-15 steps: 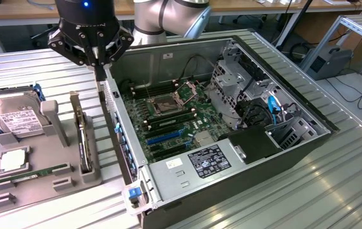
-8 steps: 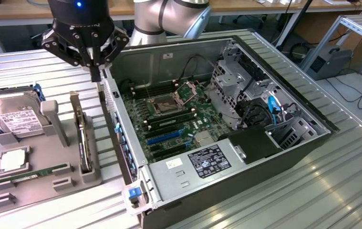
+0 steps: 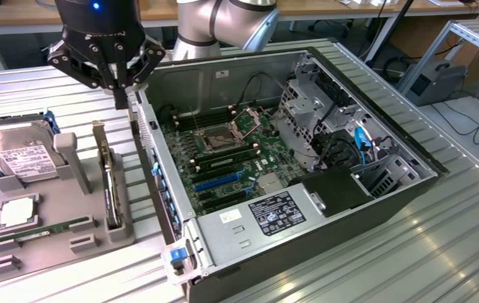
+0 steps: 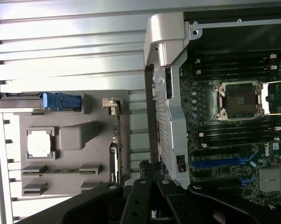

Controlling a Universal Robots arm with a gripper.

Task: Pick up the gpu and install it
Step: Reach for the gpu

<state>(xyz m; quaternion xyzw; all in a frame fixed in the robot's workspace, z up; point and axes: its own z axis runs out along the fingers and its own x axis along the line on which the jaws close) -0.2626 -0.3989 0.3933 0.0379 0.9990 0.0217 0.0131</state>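
The gpu (image 3: 110,183) stands on its long edge in a slot of the grey holder (image 3: 29,252) at the exterior view's left, with its silver bracket at the far end. In the wrist view the gpu (image 4: 115,144) appears as a thin strip along the holder's edge beside the case. My gripper (image 3: 121,100) hangs above the far end of the card, over the gap between the holder and the computer case. It is clear of the card, with its fingers together and nothing between them. In the wrist view my gripper (image 4: 149,173) points down at that gap.
The open computer case (image 3: 390,189) lies on its side with the motherboard (image 3: 222,158), empty CPU socket (image 4: 241,100) and blue slots (image 4: 220,163) exposed. The holder also carries a hard drive (image 3: 20,158), a CPU (image 3: 17,211) and a RAM stick (image 3: 41,230). The case's wall stands close to the gpu.
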